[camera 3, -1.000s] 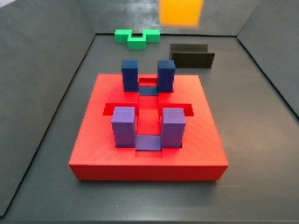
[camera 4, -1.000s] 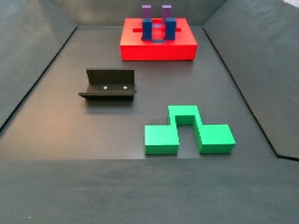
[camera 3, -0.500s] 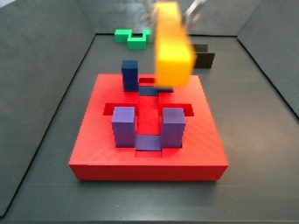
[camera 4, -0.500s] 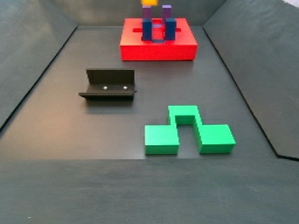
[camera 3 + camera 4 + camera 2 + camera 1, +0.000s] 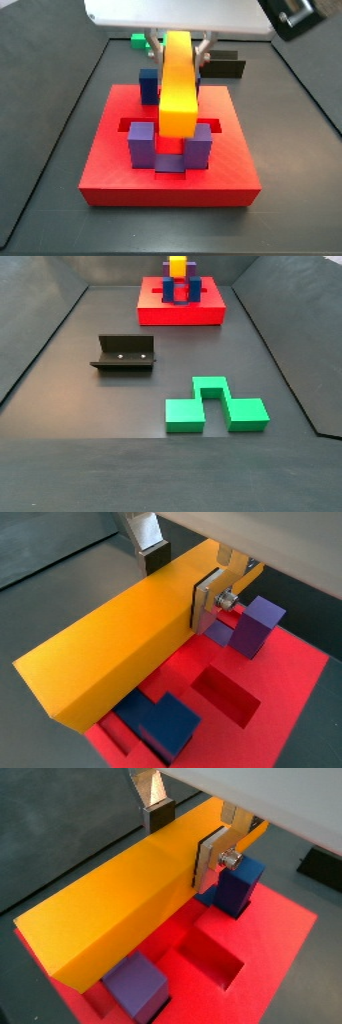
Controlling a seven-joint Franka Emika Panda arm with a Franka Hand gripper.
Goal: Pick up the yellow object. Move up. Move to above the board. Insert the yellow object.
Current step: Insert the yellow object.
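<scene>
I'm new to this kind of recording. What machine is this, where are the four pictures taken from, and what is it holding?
This is a single robot arm ending in a two-finger tool. Two pictures come from cameras on its wrist, looking down past the fingers; two come from cameras fixed beside the floor. The tool is clamped on a long yellow bar, held above a red board between its upright blue posts and purple posts. In a side view, the bar shows above the board at the far end. Elsewhere on the dark floor lie a green notched block and a dark L-shaped fixture, both untouched.
</scene>
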